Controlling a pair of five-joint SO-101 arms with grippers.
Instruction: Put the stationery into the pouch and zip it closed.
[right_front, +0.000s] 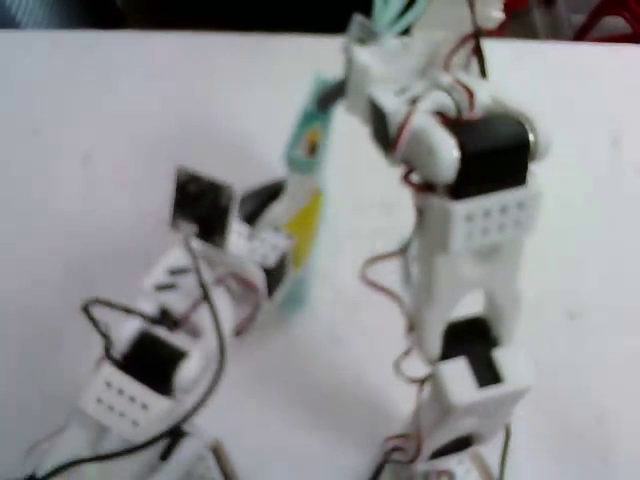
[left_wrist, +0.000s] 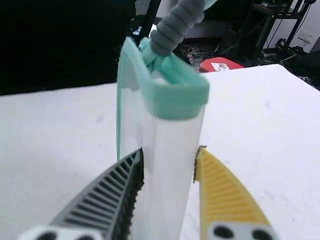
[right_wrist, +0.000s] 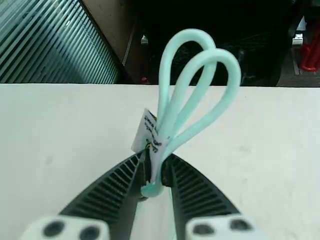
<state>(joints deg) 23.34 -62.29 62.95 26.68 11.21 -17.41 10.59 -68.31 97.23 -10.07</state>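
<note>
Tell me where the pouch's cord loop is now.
In the right wrist view, the cord loop is pinched in the right end effector at the far end of the pouch; the left end effector clamps its near end.

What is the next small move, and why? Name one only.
Probably pull the mint loop away from the left hand with the right hand. The right hand is shut on the loop and the left hand clamps the pouch, so the pouch is braced for zipping.
</note>
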